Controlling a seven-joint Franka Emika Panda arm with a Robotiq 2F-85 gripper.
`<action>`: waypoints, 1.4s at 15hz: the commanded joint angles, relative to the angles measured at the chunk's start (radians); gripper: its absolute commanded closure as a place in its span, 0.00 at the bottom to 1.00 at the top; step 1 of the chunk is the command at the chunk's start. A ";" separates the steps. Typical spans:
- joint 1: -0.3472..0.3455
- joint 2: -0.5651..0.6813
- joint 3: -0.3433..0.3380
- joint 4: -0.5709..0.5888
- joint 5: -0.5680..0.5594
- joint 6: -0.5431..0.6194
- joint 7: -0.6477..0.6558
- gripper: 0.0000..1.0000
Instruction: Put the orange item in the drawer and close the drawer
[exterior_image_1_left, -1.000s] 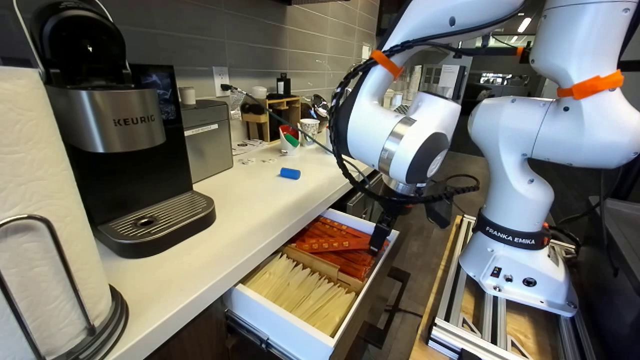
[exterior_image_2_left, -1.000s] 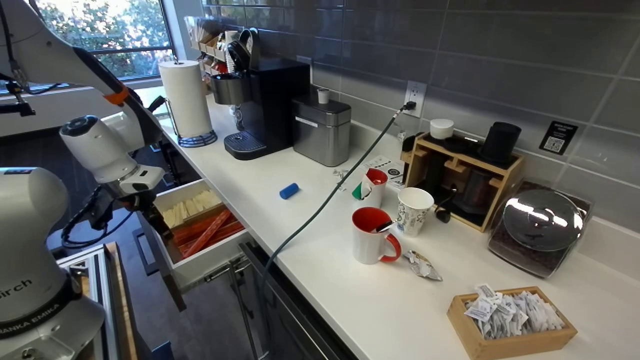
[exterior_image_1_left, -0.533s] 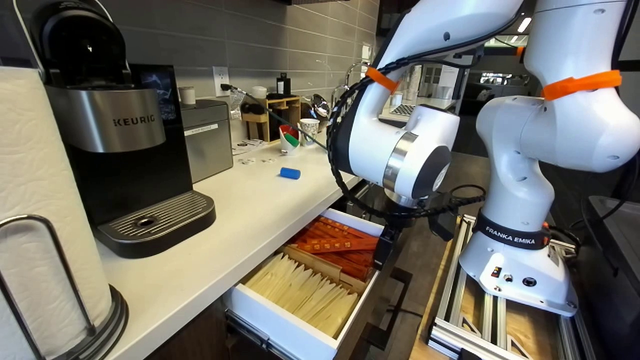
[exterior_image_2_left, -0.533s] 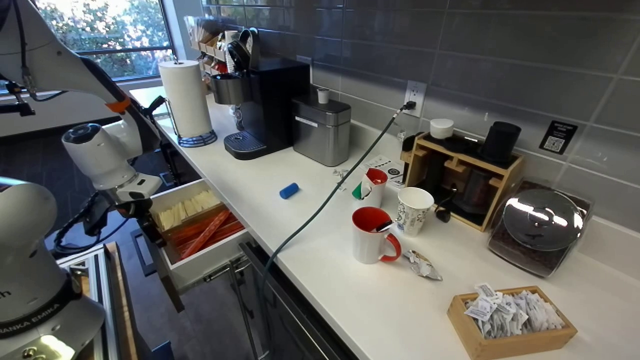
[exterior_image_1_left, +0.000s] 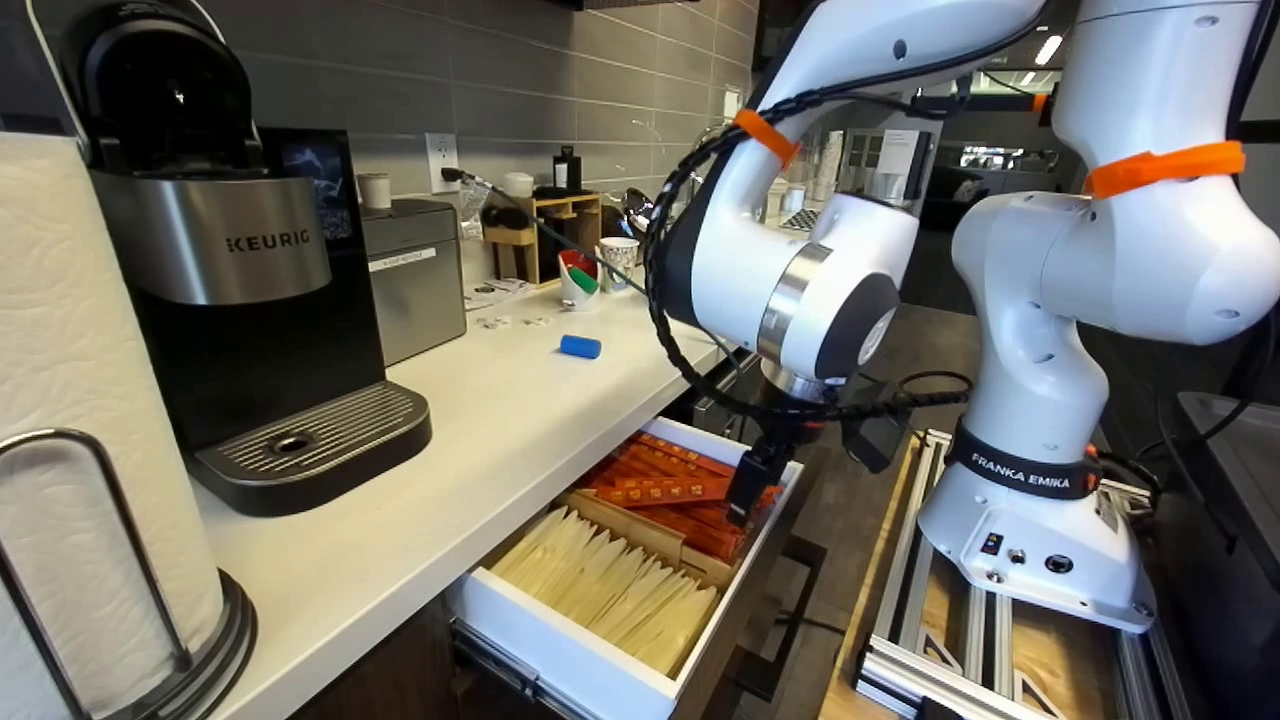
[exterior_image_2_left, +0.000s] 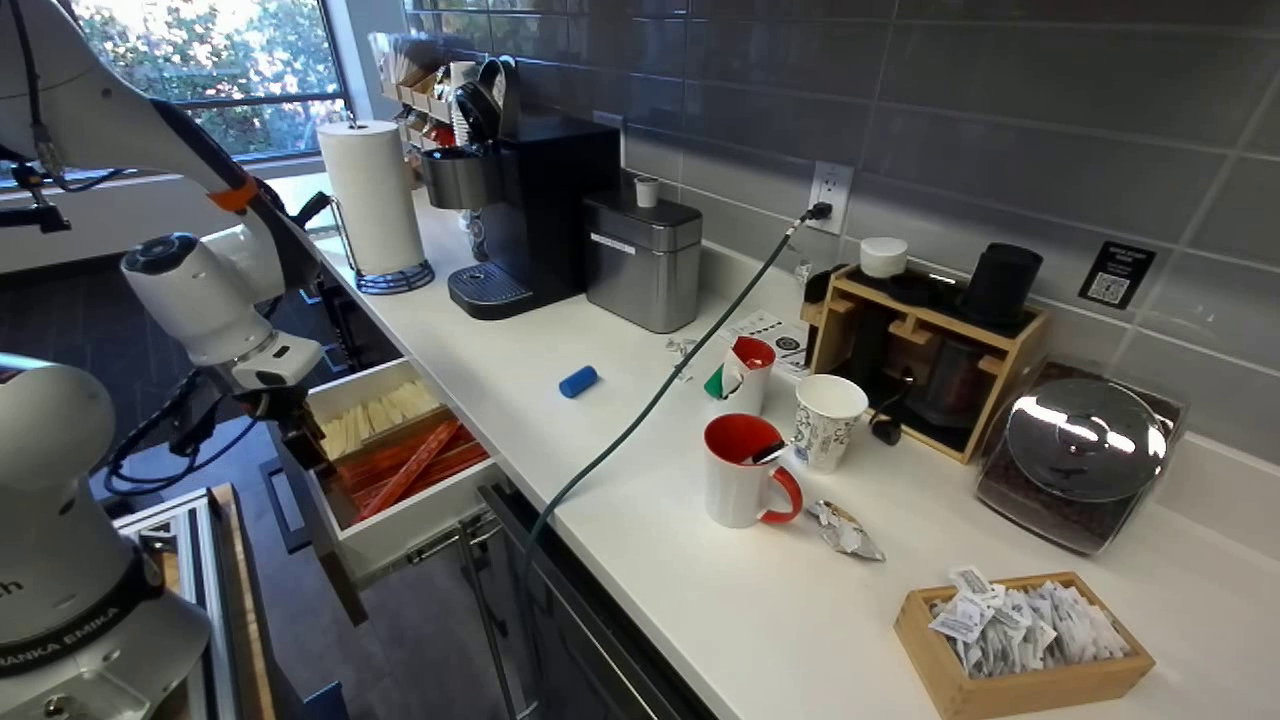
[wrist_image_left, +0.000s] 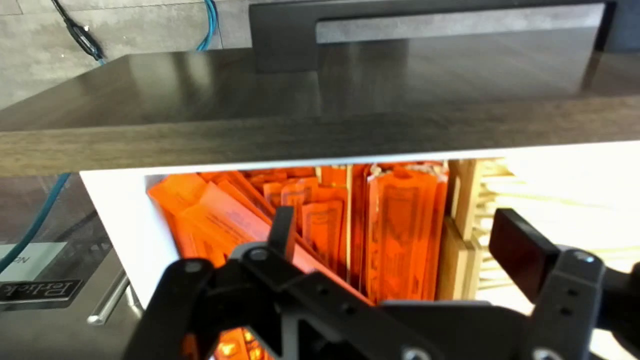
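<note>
evidently, the placing half is met: in both exterior views the strip (exterior_image_1_left: 660, 490) lies aslant on the orange packets (exterior_image_1_left: 700, 530), within the drawer (exterior_image_1_left: 570, 645), which stands pulled out. the pincer (wrist_image_left: 395, 220) is spread, pinching nothing that shows, and hangs just to the inner side of the front panel (wrist_image_left: 350, 110); how far it dips into the drawer cannot be told. closing is judged to be the step outstanding. recommended: lift straight up first, since a sideways move could catch the front panel or drag the strip; then cross to the outer face, bring the jaws together, and push towards the desk (exterior_image_1_left: 500, 420) near mid-width, slowly, so that the slide (exterior_image_1_left: 500, 668) does not bind. keep off the handle (wrist_image_left: 425, 11), a likely snag. before pushing, confirm that the strip's ends lie low in the drawer.
</note>
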 joint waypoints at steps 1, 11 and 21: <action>0.020 -0.211 0.021 -0.033 0.000 0.108 0.168 0.00; 0.184 0.175 0.059 -0.032 -0.001 -0.118 0.324 0.00; -0.306 -0.027 0.536 -0.023 0.000 0.025 0.349 0.00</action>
